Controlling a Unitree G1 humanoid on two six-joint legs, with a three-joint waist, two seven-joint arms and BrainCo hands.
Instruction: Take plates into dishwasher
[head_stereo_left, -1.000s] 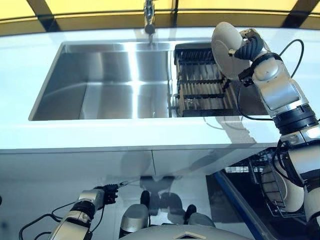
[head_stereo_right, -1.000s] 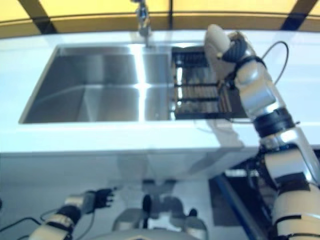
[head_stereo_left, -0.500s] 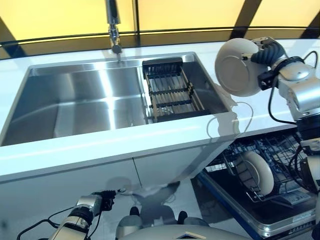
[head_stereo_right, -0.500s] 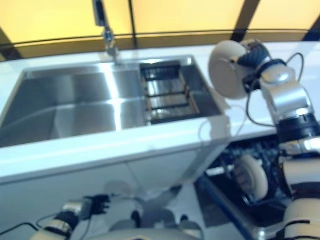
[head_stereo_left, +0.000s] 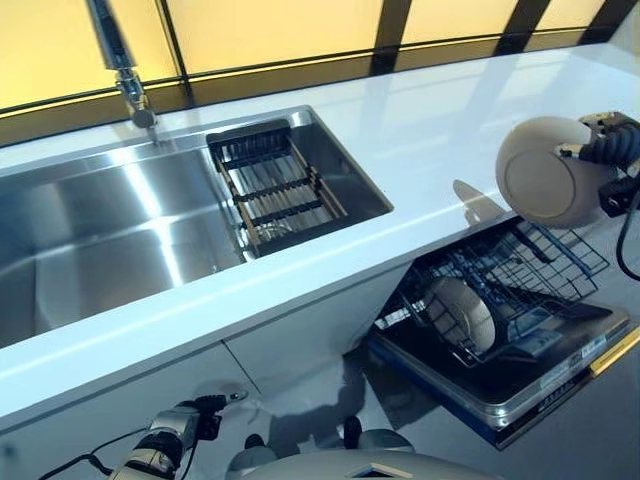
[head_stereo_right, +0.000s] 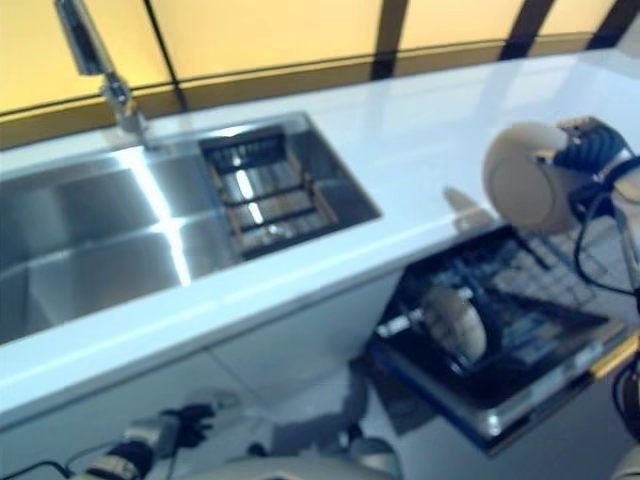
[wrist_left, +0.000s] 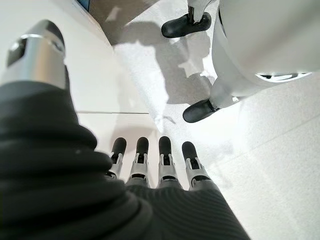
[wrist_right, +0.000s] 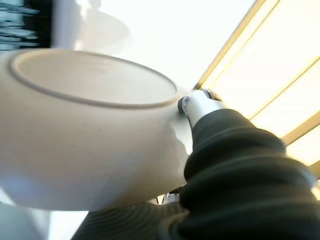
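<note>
My right hand (head_stereo_left: 612, 150) is shut on a white plate (head_stereo_left: 545, 172) and holds it on edge in the air, above the dishwasher's open wire rack (head_stereo_left: 520, 290) at the right. The plate also fills the right wrist view (wrist_right: 85, 135), with my thumb against its rim. Another white plate (head_stereo_left: 462, 312) stands upright in the rack. My left hand (head_stereo_left: 190, 420) hangs low by the cabinet front, fingers straight and empty, as the left wrist view (wrist_left: 150, 160) shows.
A steel sink (head_stereo_left: 90, 230) with a black drying rack (head_stereo_left: 275, 190) and a tap (head_stereo_left: 120, 60) lies in the white counter (head_stereo_left: 430, 130). The dishwasher door (head_stereo_left: 540, 390) lies open and low at the right. White cabinet fronts (head_stereo_left: 300, 340) run under the counter.
The whole view has swung to the right, bringing the open dishwasher into sight. My right hand has carried the plate away from the sink's drying rack to above the dishwasher rack.
</note>
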